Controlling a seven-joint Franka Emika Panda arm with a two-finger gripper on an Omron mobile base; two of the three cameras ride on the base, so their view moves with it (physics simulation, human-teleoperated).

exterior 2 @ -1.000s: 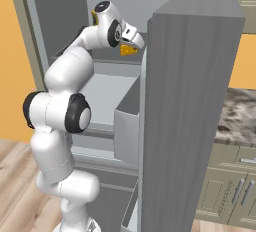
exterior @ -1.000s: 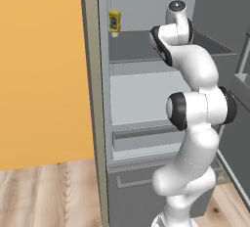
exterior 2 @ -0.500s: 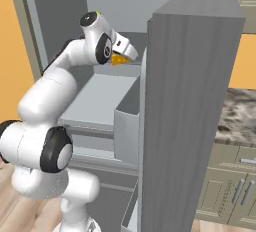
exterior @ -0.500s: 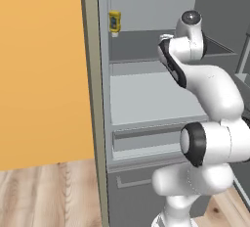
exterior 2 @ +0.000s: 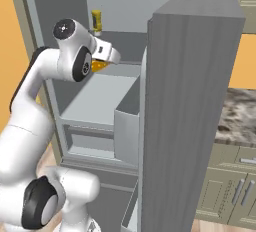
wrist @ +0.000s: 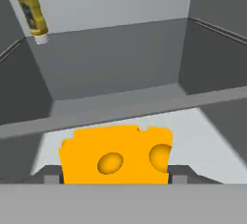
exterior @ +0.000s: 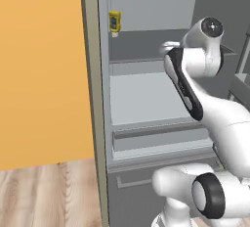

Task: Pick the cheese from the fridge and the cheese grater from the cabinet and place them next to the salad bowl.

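The cheese (wrist: 116, 155), a stiff, light wedge with flat sides that suit a pinch across its width, sits clamped between the jaws of the gripper (wrist: 116, 177), lifted clear above the pale shelf (wrist: 212, 136) of the fridge (exterior 2: 195, 101). Beyond the cheese, against the fridge's back wall, stands a yellow squeeze bottle (wrist: 32, 13). Outside, an orange wall (exterior: 39, 74) flanks the fridge.

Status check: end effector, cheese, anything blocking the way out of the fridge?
End effector shut on yellow-orange holed cheese wedge. Wedge inside grey fridge, above the shelf. Open door close on one side.
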